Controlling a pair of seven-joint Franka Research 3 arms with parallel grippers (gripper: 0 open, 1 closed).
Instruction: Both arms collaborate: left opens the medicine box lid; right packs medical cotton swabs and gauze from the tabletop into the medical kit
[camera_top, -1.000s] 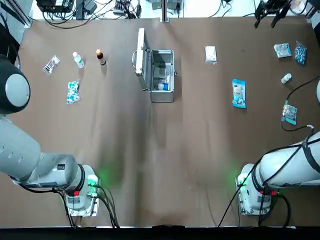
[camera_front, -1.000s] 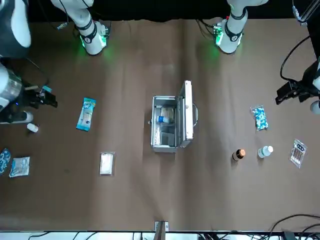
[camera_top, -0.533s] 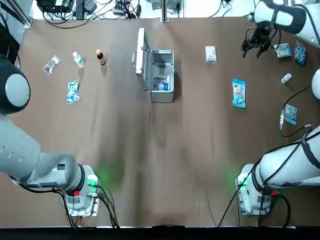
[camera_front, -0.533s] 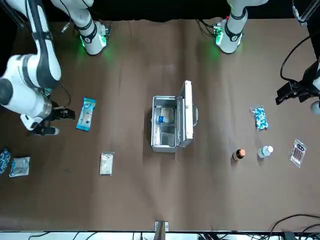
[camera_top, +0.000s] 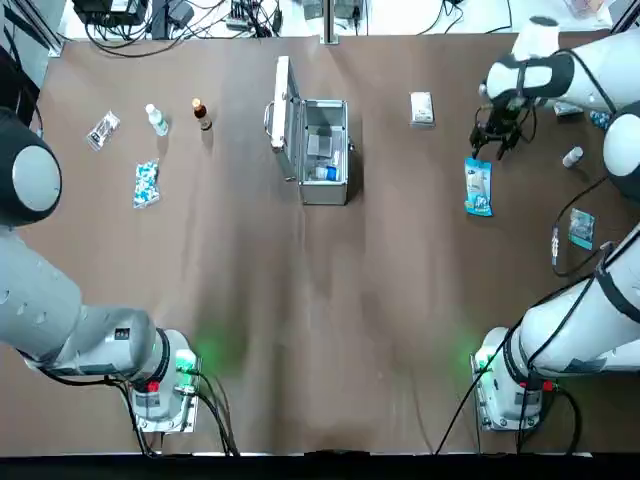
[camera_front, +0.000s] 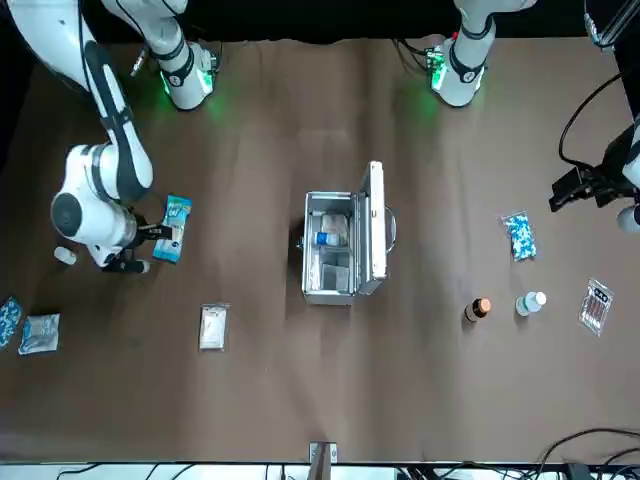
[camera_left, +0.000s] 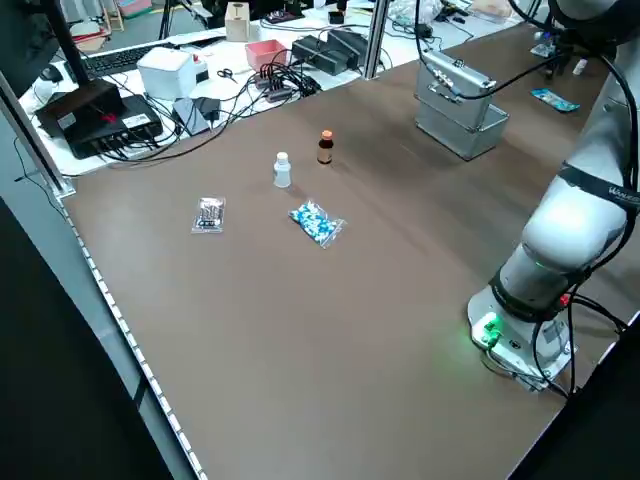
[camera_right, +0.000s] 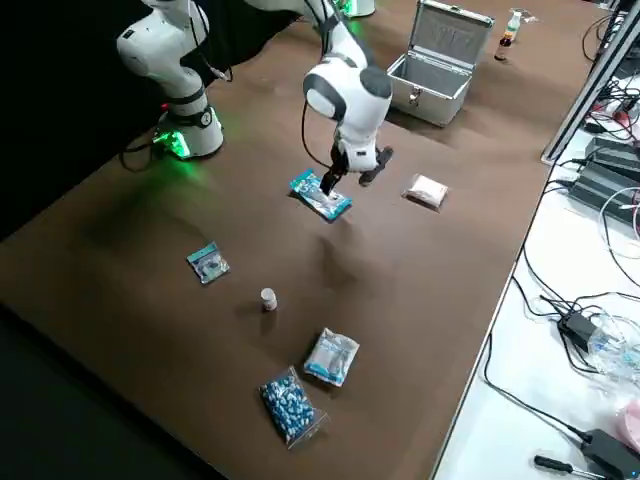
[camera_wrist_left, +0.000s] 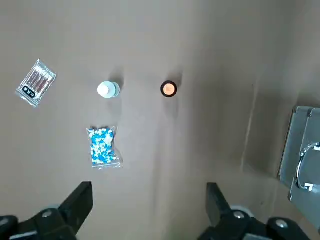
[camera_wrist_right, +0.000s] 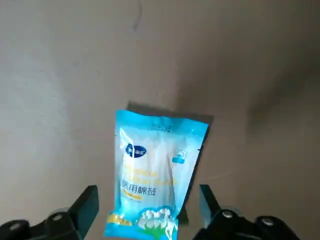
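"Where are we with the right gripper (camera_wrist_right: 150, 212)?"

"At the far end of the swab packet (camera_wrist_right: 150, 175), above it, our fingers wide apart with nothing between them. The packet lies flat on the table (camera_top: 400, 300), right of the open case (camera_top: 325, 195)."

"And the lid (camera_top: 283, 115)?"

"Already standing open on the case's left side, so we judge the left arm's share done. The left gripper (camera_wrist_left: 150, 212) is over the table's left side, fingers apart, empty."

"How will the packet handle?"

"Light and soft, we'd guess, with a slick film that could slide or crumple. Let's take it across its narrow width, near the middle, where the swabs should give some body. The flat end seals would probably fold or slip."

"Squeeze hard?"

"Gently; too high and we'd pinch only film."

"Then the gauze (camera_top: 422, 109)?"

"Yes, it's lying farther off, between packet and case. Likely light and padded; we'd grip its long sides."
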